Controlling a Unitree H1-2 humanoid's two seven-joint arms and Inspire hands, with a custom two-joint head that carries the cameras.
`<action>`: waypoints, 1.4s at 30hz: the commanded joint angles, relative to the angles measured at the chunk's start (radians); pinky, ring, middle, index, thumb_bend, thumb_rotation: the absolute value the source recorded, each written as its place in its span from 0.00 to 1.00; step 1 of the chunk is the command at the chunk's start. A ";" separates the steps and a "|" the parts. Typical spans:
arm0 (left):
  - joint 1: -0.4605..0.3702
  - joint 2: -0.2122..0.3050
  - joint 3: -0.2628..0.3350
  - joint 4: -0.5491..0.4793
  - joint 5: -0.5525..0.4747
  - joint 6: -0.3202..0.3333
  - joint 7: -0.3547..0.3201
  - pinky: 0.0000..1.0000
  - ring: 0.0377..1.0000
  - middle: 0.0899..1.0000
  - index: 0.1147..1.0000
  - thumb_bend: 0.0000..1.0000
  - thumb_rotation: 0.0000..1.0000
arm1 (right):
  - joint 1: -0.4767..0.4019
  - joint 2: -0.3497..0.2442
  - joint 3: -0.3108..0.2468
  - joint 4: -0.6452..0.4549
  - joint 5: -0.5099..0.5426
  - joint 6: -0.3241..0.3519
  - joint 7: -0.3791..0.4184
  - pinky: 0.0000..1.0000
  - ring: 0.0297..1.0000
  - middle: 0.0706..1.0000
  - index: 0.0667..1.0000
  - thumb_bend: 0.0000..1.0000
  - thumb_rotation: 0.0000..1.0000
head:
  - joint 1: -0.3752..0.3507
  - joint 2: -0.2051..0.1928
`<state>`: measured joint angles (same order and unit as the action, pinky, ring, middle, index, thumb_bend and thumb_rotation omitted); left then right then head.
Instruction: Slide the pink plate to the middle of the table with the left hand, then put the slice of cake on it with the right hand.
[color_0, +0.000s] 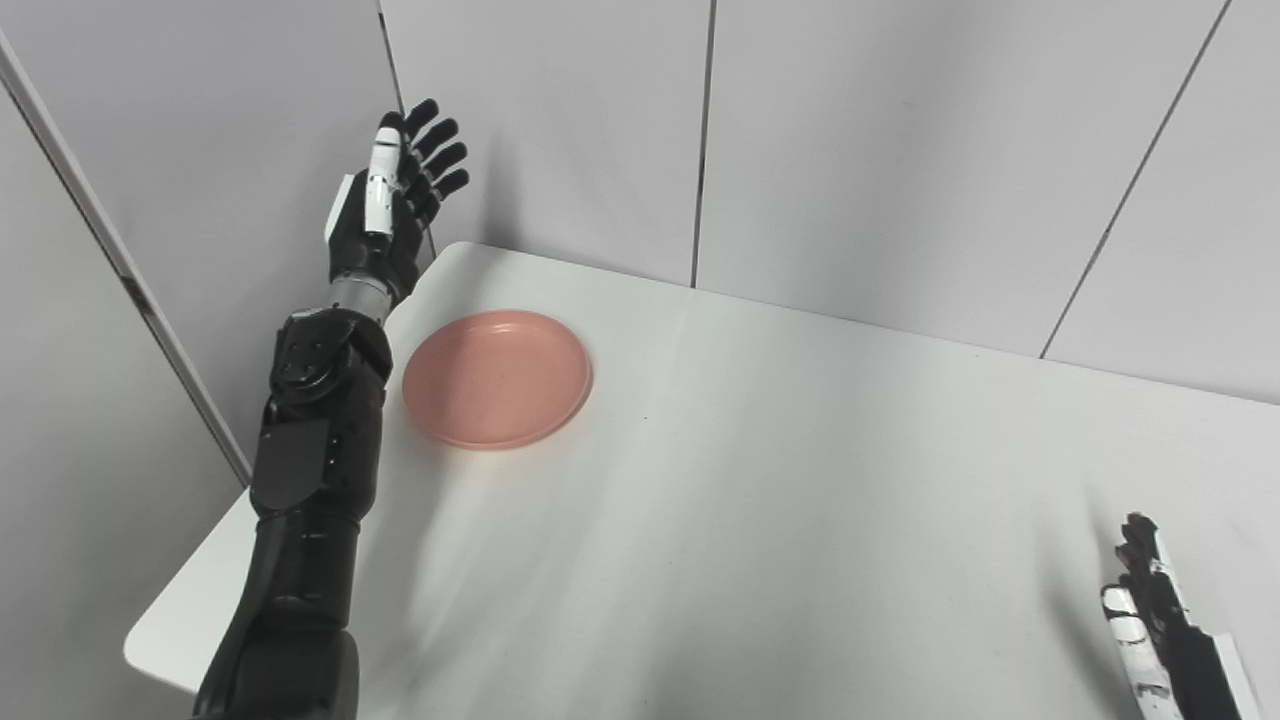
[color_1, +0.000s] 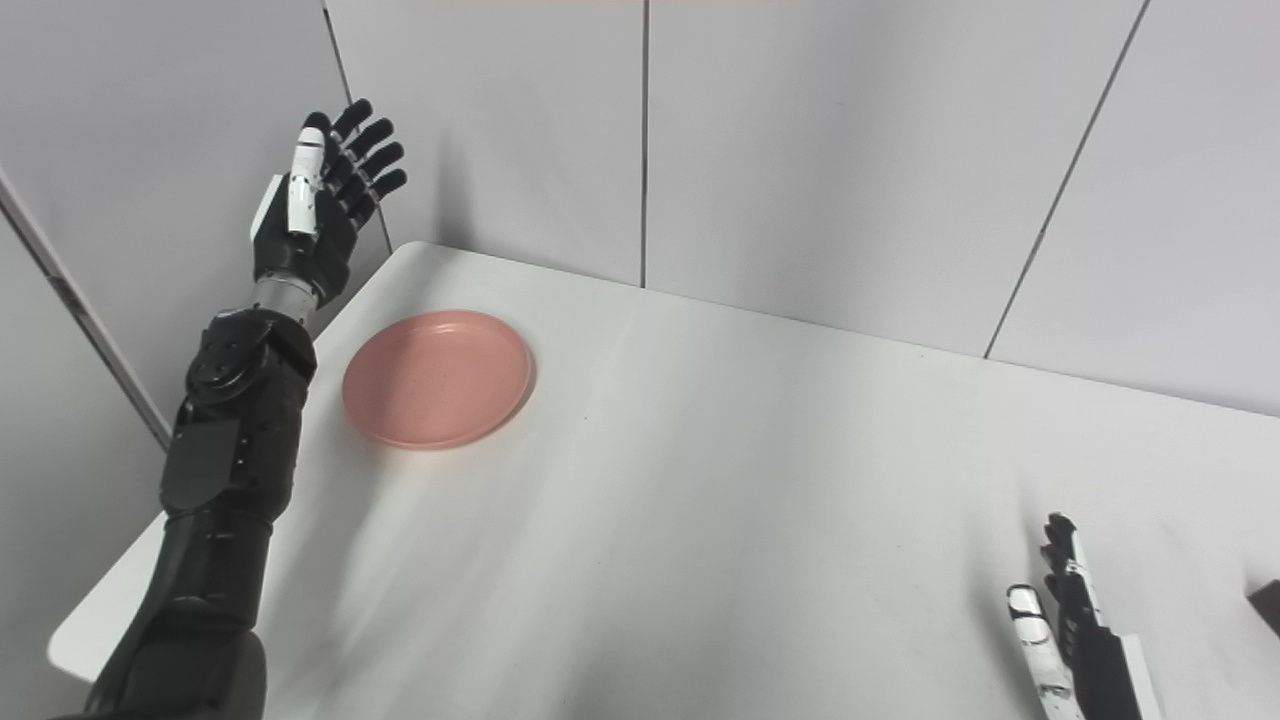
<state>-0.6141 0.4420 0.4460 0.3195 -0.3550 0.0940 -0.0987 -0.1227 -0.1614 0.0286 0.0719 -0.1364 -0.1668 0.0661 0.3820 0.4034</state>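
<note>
Right hand (color_1: 1070, 625) low, pink plate (color_0: 497, 378) beside raised left hand (color_0: 385, 215)

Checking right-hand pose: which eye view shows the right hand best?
The right eye view. The black-and-white right hand sits further inside the picture there, thumb and fingers apart above the white table, holding nothing. The left eye view shows the same hand closer to the corner, less of it visible.

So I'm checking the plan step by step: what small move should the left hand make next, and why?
Probably lower the left hand to the pink plate's far-left rim. It hangs open, raised beyond the table corner, touching nothing, and the plate sits near that corner.
</note>
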 joint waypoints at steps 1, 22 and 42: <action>-0.034 0.046 0.010 -0.002 -0.011 -0.048 -0.004 0.85 0.87 0.87 0.85 0.40 1.00 | 0.034 0.010 0.006 0.031 0.014 -0.005 0.001 0.99 0.99 0.99 1.00 0.38 1.00 | 0.005 0.003; -0.036 0.082 0.024 0.154 -0.024 -0.070 0.001 0.85 0.86 0.85 0.83 0.38 1.00 | 0.044 0.002 0.001 0.005 0.033 0.009 0.011 1.00 0.99 1.00 1.00 0.35 1.00 | 0.015 0.025; -0.022 0.078 0.025 0.224 -0.019 -0.076 0.016 0.84 0.87 0.87 0.84 0.38 1.00 | 0.049 -0.006 -0.005 -0.021 0.034 0.026 0.017 1.00 0.99 0.99 0.99 0.34 1.00 | 0.029 0.044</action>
<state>-0.6116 0.4832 0.4687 0.5505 -0.3757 0.0540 -0.0837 -0.1056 -0.1716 0.0218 0.0413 -0.1149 -0.1575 0.0811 0.4111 0.4464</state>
